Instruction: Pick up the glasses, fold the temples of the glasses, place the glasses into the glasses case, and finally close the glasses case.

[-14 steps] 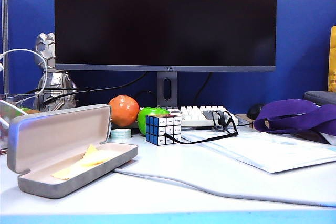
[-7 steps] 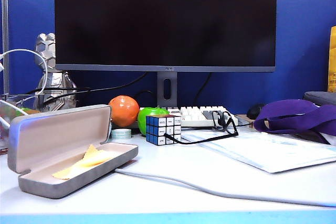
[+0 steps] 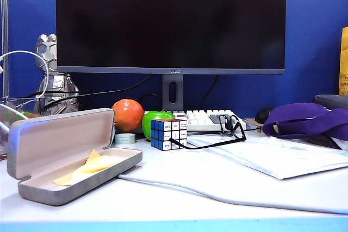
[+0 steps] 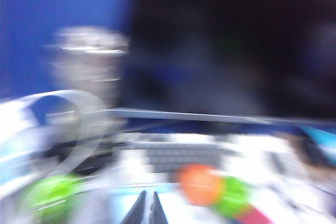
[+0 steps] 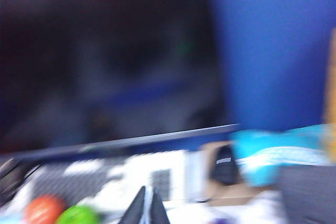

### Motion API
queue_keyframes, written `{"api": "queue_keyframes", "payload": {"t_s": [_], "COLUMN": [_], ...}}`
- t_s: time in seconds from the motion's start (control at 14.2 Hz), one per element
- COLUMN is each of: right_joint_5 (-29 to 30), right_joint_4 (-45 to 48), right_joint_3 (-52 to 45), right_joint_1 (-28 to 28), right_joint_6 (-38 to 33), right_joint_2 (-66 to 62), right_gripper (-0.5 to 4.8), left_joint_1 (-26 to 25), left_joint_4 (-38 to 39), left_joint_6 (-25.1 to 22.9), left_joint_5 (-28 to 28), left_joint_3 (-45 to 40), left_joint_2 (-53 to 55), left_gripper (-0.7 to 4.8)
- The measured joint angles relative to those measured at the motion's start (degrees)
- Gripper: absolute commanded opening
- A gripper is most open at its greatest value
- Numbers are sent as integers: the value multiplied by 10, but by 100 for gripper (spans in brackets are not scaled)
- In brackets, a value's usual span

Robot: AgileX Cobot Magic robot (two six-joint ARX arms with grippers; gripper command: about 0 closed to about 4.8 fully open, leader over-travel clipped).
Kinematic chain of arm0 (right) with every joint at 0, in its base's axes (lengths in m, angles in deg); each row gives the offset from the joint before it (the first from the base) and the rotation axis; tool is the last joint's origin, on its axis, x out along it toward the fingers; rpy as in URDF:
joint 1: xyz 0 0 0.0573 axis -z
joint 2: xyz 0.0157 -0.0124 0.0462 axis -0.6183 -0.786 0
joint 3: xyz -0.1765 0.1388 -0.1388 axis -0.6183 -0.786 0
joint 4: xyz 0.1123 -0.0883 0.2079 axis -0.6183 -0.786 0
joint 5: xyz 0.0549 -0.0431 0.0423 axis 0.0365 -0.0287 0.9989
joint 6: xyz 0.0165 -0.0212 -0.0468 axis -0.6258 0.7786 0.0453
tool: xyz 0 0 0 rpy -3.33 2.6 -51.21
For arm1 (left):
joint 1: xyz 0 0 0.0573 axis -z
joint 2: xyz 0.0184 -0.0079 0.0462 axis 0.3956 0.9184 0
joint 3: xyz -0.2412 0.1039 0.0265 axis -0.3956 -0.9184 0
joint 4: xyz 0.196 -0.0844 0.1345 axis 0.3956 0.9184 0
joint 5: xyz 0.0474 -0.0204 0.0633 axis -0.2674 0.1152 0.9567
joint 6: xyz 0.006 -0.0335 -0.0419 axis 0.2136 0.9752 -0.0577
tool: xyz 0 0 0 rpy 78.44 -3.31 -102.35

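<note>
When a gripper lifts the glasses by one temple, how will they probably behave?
The glasses look thin-framed, so probably light and fragile. One open temple is long and slim, so it may flex or swing at its hinge. They lean against the cube, so a push may shift them.

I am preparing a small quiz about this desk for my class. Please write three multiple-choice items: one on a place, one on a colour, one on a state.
1. Where do the glasses lie?
A. inside the glasses case
B. on the desk right of the puzzle cube, one temple against it
C. on the monitor stand

2. What colour is the cloth in the glasses case?
A. yellow
B. purple
C. green

3. How does the glasses case stand?
A. closed
B. open, lid up
C. upside down

Answers:
1 B, the frame sits beside the puzzle cube, a temple reaching it.
2 A, the cloth on the beige lining is yellow.
3 B, the lid is raised and the lining shows.
</note>
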Motion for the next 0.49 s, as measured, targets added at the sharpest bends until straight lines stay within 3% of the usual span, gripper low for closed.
{"api": "queue_keyframes", "payload": {"t_s": [0.14, 0.21, 0.35, 0.49], "right_joint_5": [73, 97, 128, 136], "right_joint_4": [-1, -3, -5, -32], "right_joint_3": [44, 63, 104, 149], "right_joint_1": [-1, -1, -3, -30], "right_joint_6": [1, 1, -2, -1], "right_joint_2": [-77, -107, -165, -257], "right_gripper": [-1, -1, -1, -1], "left_joint_1": [3, 11, 46, 82], "left_joint_4": [0, -9, -51, -52], "left_joint_6": [0, 14, 44, 31], "left_joint_5": [-88, -105, -113, -104], "left_joint_3": [35, 45, 53, 53], "left_joint_2": [34, 40, 47, 47], "left_gripper": [-5, -5, -5, -5]}}
